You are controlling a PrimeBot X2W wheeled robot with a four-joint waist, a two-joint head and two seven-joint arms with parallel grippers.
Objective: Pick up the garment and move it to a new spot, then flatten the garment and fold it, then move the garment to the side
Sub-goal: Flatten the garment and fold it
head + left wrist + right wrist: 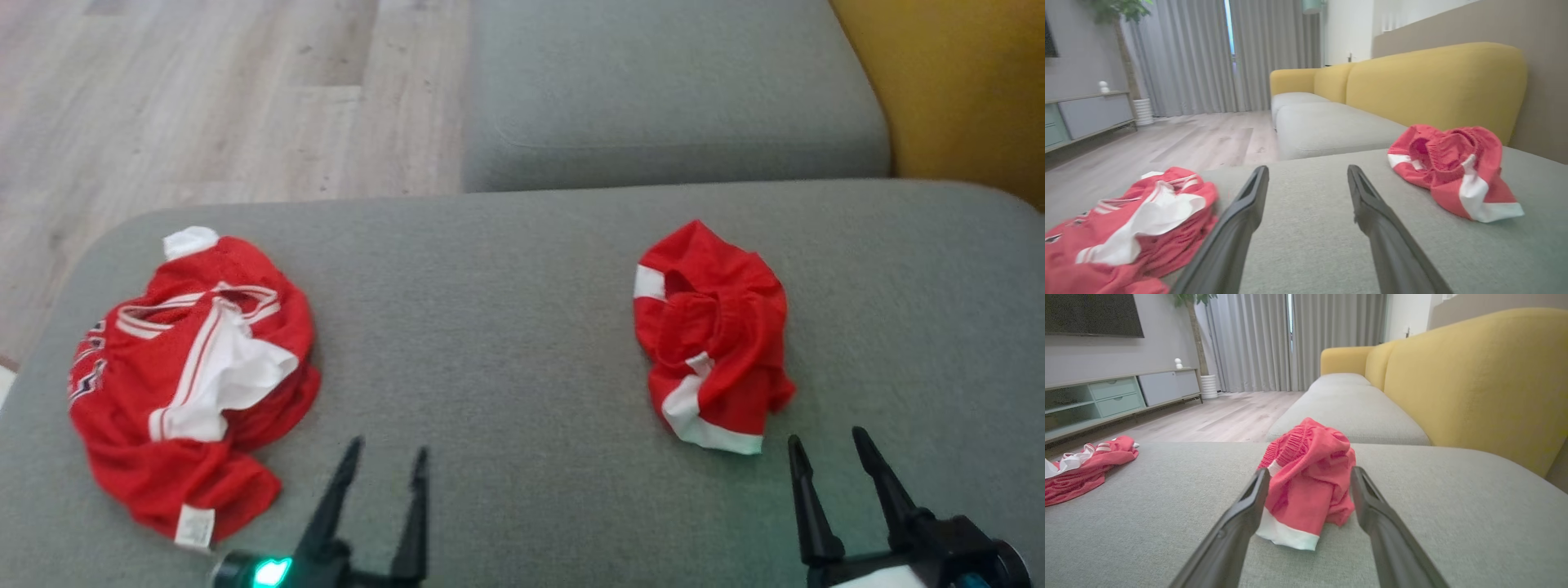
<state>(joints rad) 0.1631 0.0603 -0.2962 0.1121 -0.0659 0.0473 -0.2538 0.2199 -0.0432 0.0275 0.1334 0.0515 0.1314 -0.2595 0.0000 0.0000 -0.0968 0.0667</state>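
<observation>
A crumpled red garment (710,335) with white trim lay at centre right of the head view on the grey sofa seat (506,327), with a bunched red-and-white jersey (188,376) well apart from it at the left. The right gripper (826,436), fingers spread wide and empty, hovered just below the garment at lower right. The left gripper (388,447), likewise wide and empty, sat at the bottom edge near the jersey. Wood floor (204,98) showed at upper left, a yellow backrest (963,82) at upper right

Red-and-white jersey (192,384) crumpled left; red shorts (710,335) bunched right — both on grey cushion (506,327)
</observation>
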